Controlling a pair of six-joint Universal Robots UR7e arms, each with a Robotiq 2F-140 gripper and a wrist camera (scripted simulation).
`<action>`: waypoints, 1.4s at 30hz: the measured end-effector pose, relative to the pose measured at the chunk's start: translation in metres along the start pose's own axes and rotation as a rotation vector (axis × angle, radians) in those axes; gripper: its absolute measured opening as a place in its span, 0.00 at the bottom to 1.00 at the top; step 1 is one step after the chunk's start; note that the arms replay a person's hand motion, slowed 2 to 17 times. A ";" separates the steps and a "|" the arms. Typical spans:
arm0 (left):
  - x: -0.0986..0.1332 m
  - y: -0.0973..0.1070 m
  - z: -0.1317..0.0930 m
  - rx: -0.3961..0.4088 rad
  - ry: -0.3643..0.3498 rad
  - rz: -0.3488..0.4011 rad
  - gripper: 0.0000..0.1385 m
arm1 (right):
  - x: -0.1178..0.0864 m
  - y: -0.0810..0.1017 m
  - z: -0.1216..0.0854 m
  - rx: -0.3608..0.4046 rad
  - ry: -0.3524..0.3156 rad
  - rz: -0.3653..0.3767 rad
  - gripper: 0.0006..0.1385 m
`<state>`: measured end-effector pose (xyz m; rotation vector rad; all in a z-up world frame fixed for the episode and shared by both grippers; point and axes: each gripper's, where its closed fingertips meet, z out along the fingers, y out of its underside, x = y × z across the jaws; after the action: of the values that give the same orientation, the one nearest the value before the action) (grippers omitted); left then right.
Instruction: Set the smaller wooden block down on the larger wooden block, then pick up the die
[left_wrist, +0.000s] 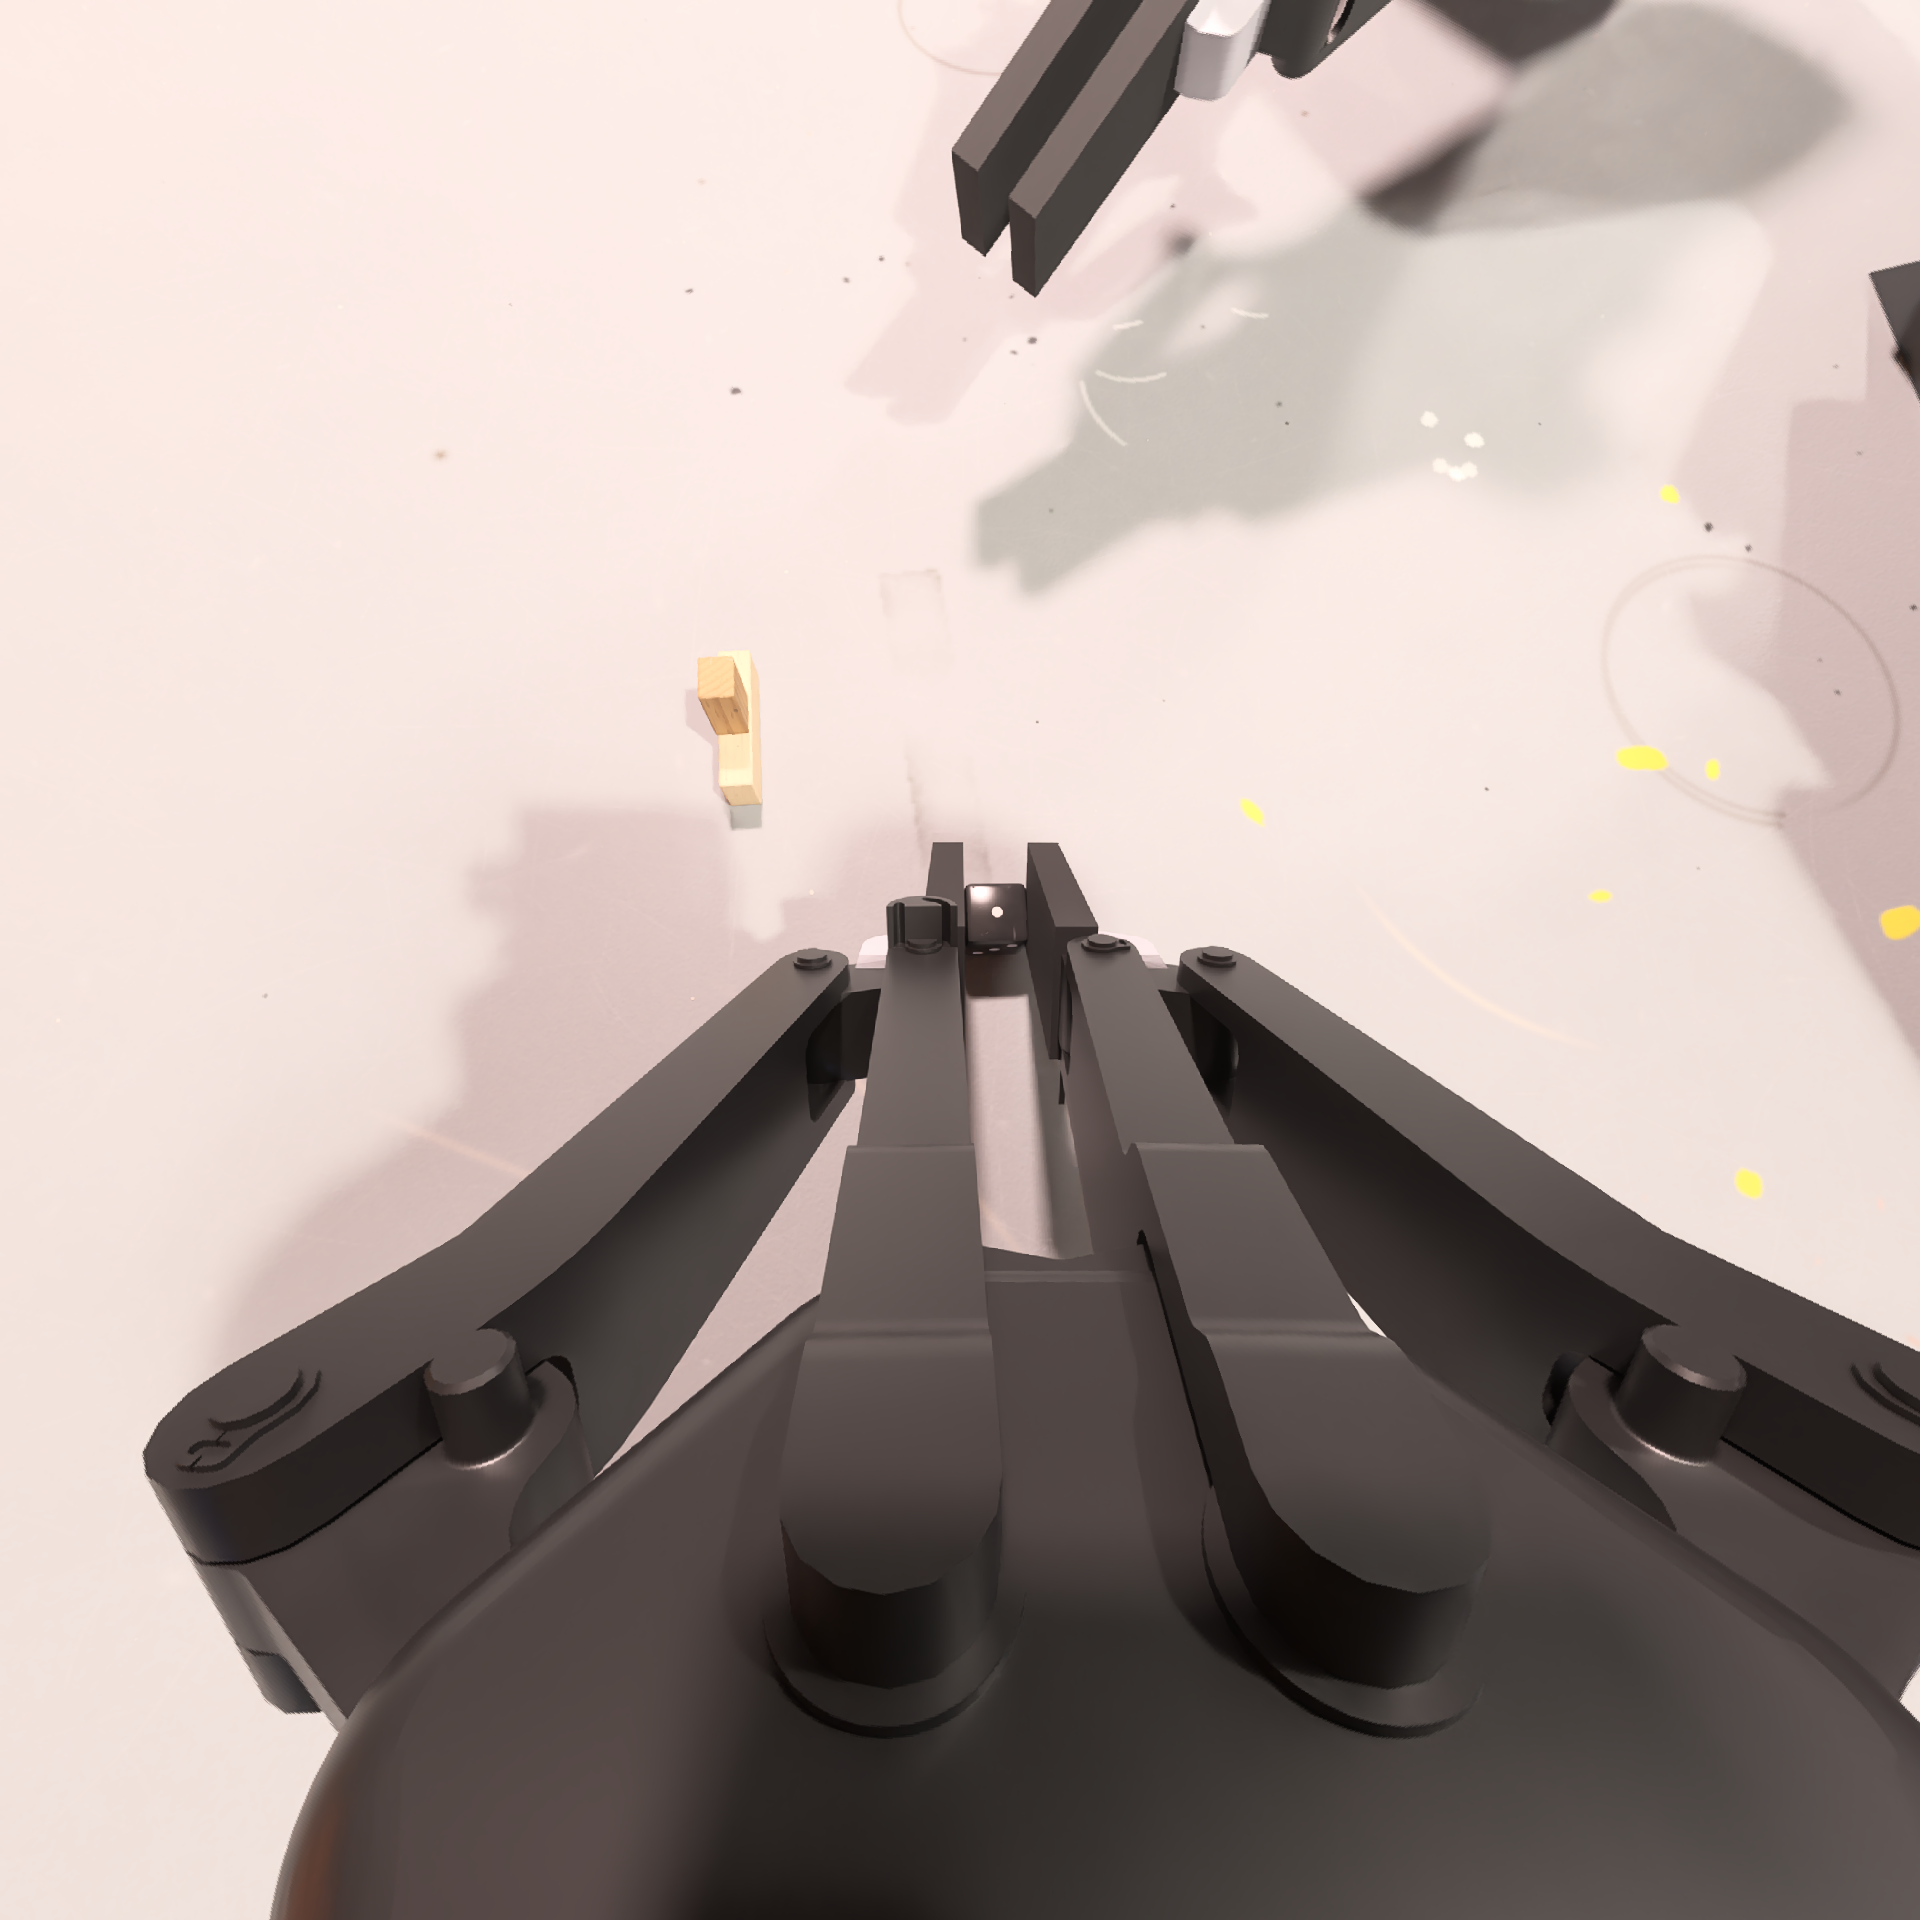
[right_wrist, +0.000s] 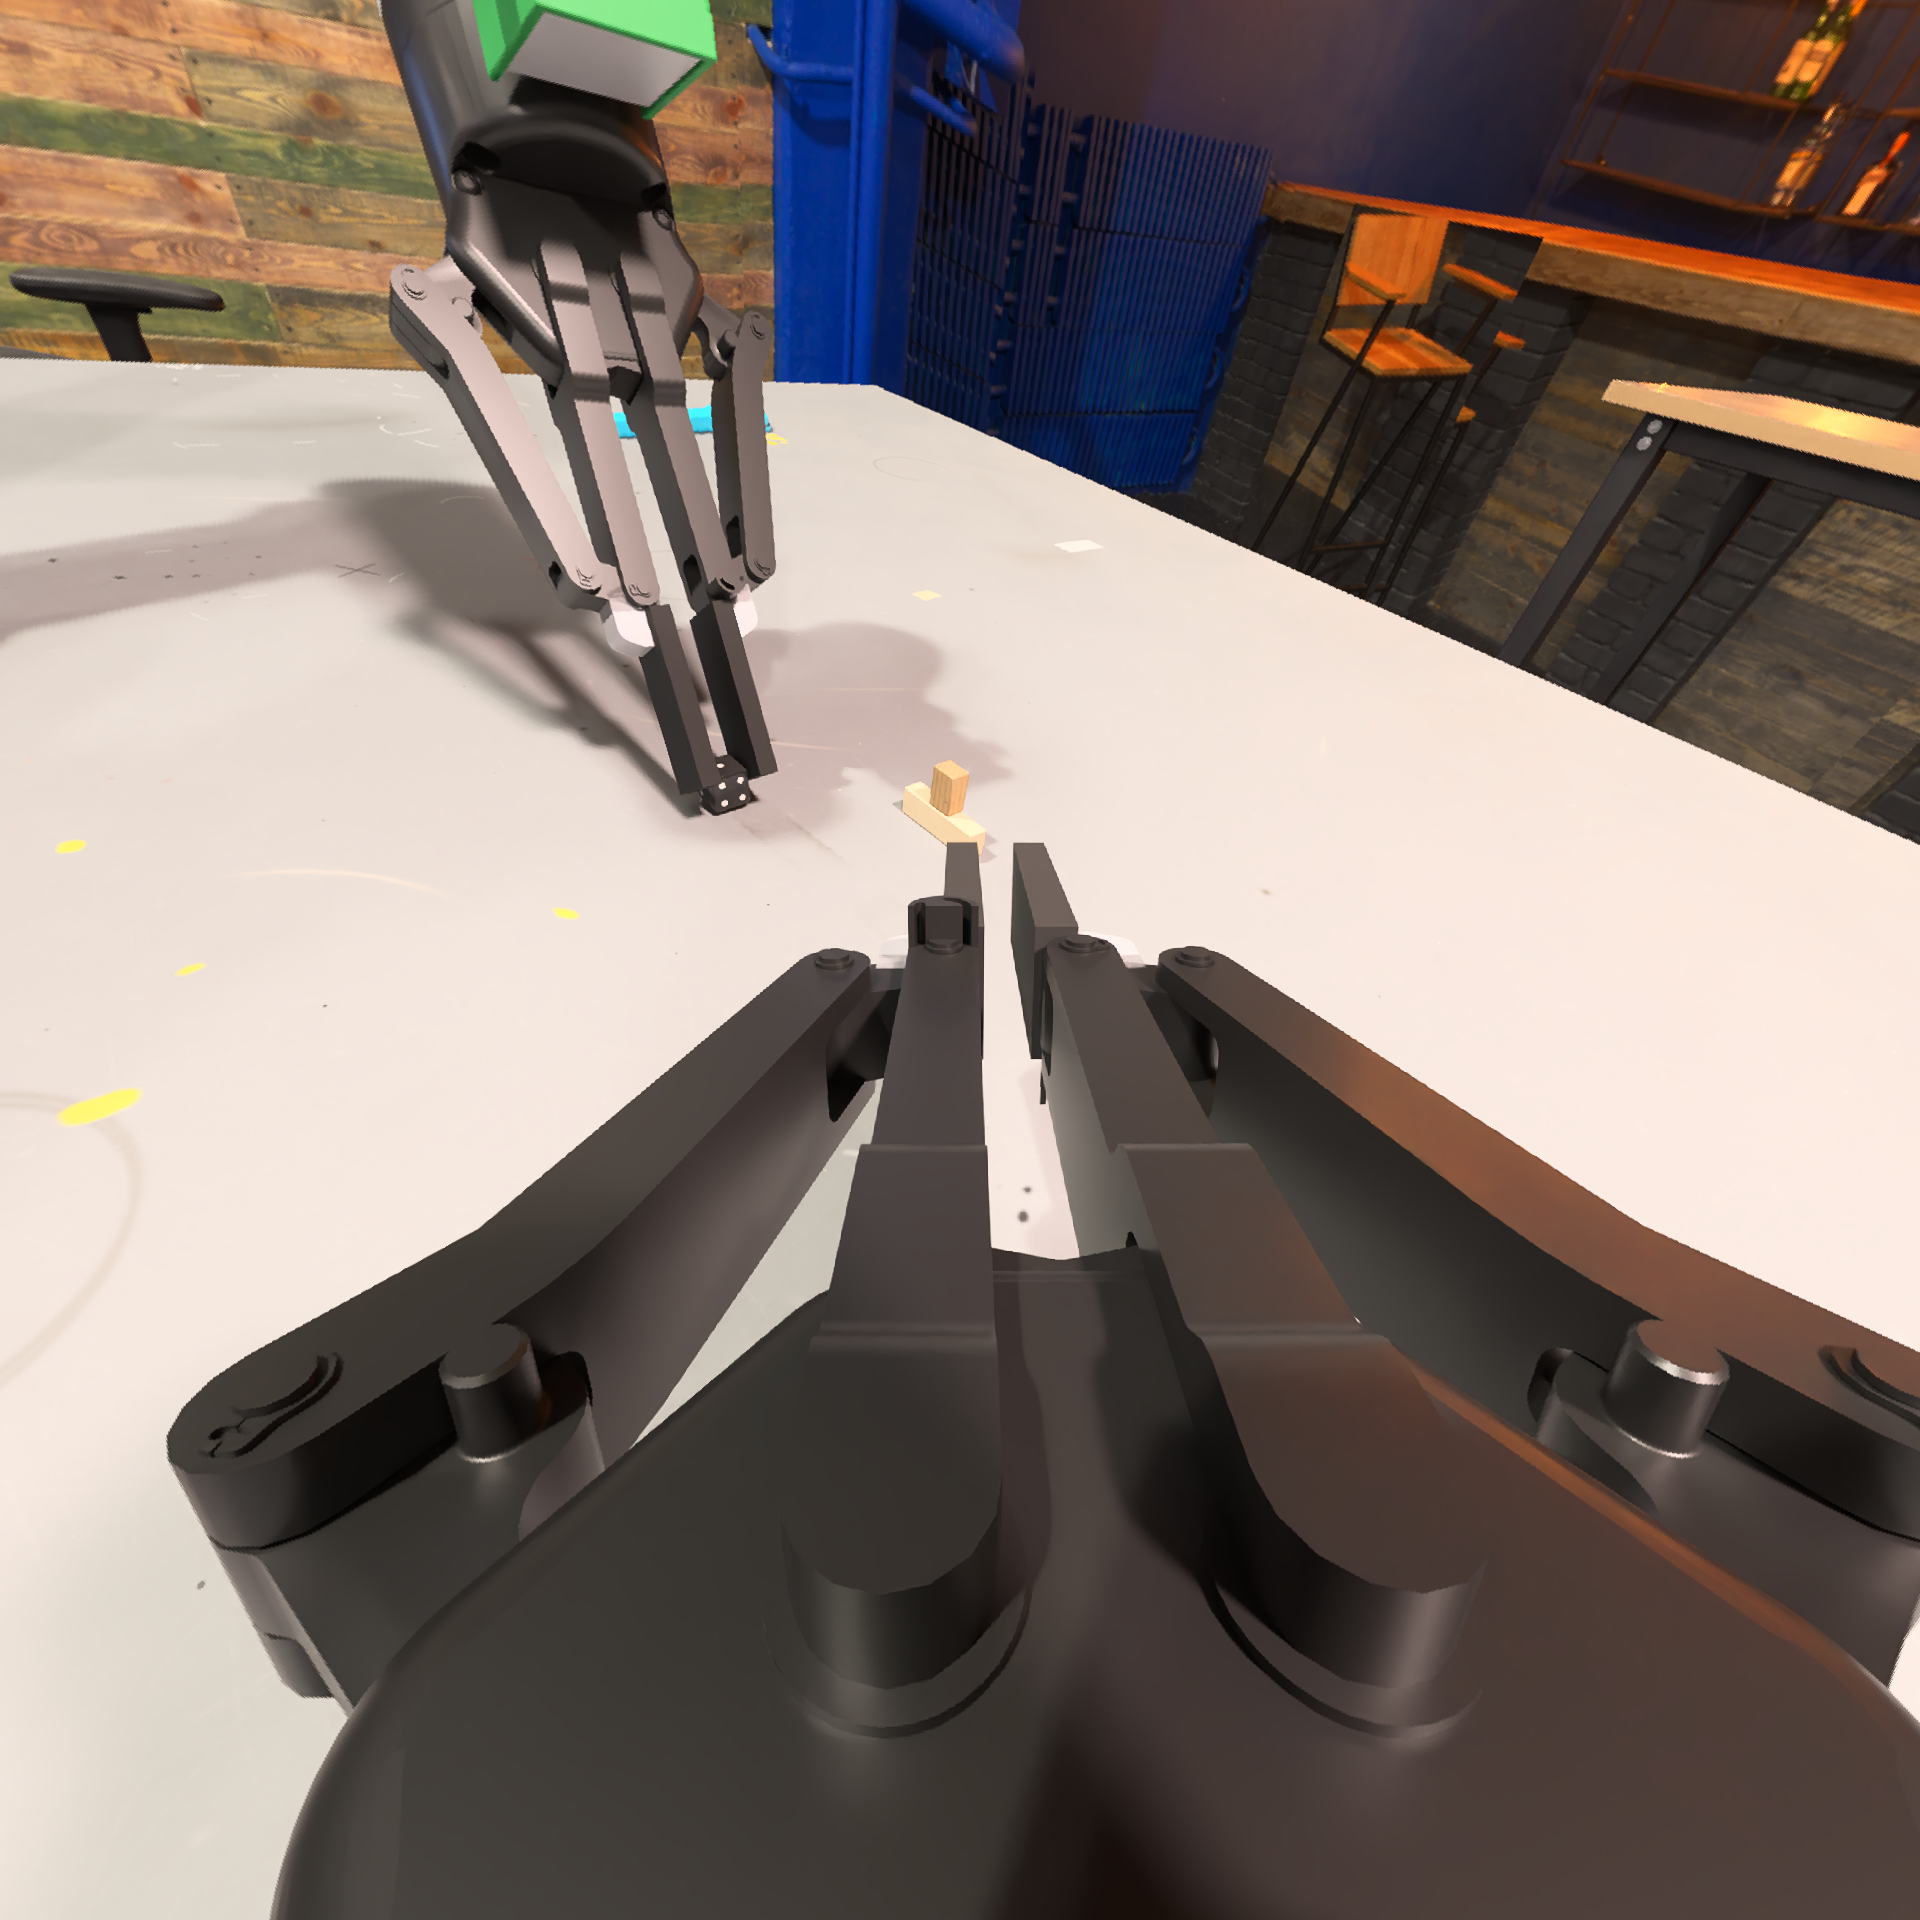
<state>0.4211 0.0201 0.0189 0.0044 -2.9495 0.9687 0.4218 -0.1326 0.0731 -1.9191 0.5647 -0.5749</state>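
My left gripper (left_wrist: 995, 871) is shut on the black die (left_wrist: 992, 914), which sits between its fingertips at or just above the white table (left_wrist: 416, 416). In the right wrist view the left gripper (right_wrist: 727, 769) holds the die (right_wrist: 727, 795) at its tips. The smaller wooden block (left_wrist: 724, 691) stands on the larger pale wooden block (left_wrist: 748, 774), left of the left gripper. Both show in the right wrist view, the smaller block (right_wrist: 949, 784) on the larger block (right_wrist: 940, 819). My right gripper (right_wrist: 995, 857) is shut and empty, just short of the blocks, and also shows in the left wrist view (left_wrist: 1013, 223).
Yellow spots (right_wrist: 99, 1107) and faint ring marks dot the table (right_wrist: 1351, 831). A cyan object (right_wrist: 636, 422) lies at the far end behind the left arm. The table's edge (right_wrist: 1299, 566) runs along the right, with bar stools (right_wrist: 1392, 312) beyond it.
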 end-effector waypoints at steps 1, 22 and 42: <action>0.000 0.000 0.000 0.001 -0.001 -0.001 0.12 | 0.000 0.000 0.000 0.000 0.000 0.000 0.06; -0.003 -0.002 -0.003 0.028 -0.021 -0.014 0.12 | 0.000 0.002 0.001 -0.012 0.004 -0.009 0.06; 0.004 -0.045 -0.028 0.210 -0.053 0.006 0.12 | -0.001 -0.001 0.000 -0.004 0.009 -0.016 0.06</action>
<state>0.4184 0.0004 0.0682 0.0282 -2.8795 1.2932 0.4215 -0.1320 0.0734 -1.9273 0.5571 -0.5936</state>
